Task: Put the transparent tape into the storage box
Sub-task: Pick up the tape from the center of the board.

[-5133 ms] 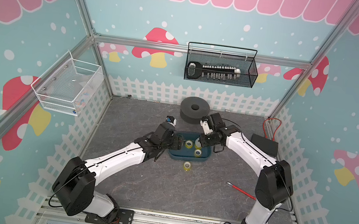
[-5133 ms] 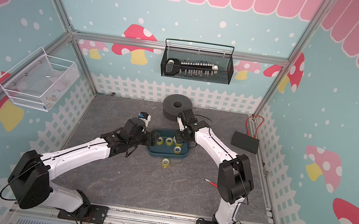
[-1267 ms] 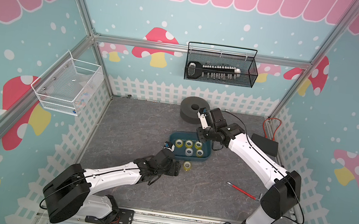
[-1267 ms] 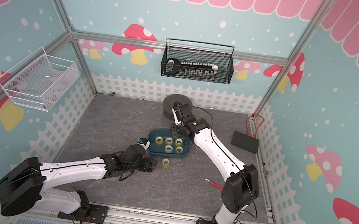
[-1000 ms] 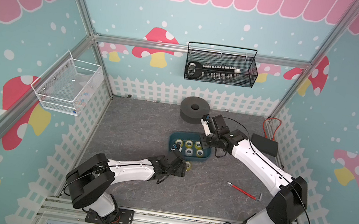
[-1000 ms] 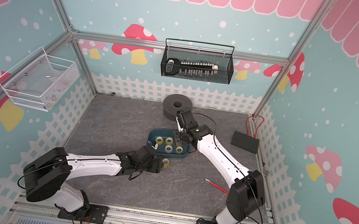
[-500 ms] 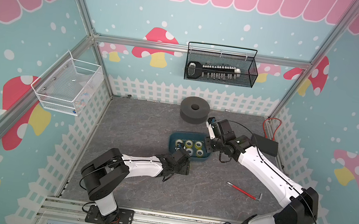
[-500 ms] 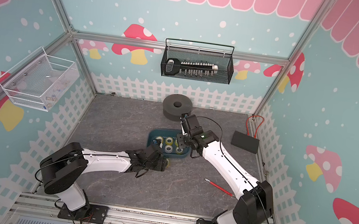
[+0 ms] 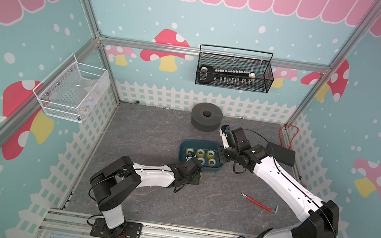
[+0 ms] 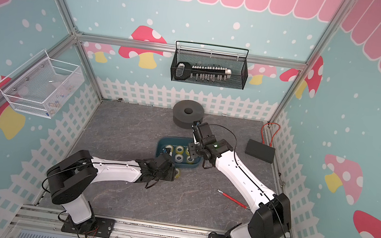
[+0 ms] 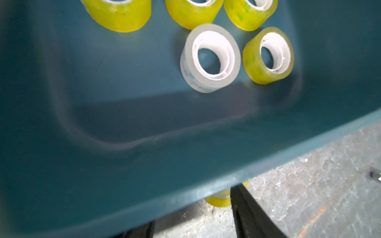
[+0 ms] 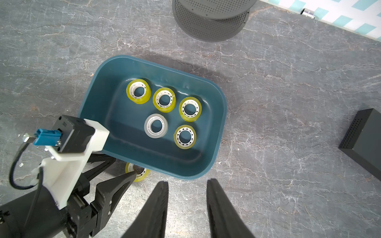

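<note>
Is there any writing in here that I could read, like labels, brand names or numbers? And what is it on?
No text here can be read with certainty.
clear tape roll in the storage box: faint bluish print on its side, too blurred to read.
black camera housing on the left arm's wrist: a tiny pale mark, too small to read.

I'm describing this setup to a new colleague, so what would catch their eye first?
The teal box mid-table, holding four yellow tape rolls and a clear one. A sixth roll lies outside by its wall, with the left gripper open at it.
</note>
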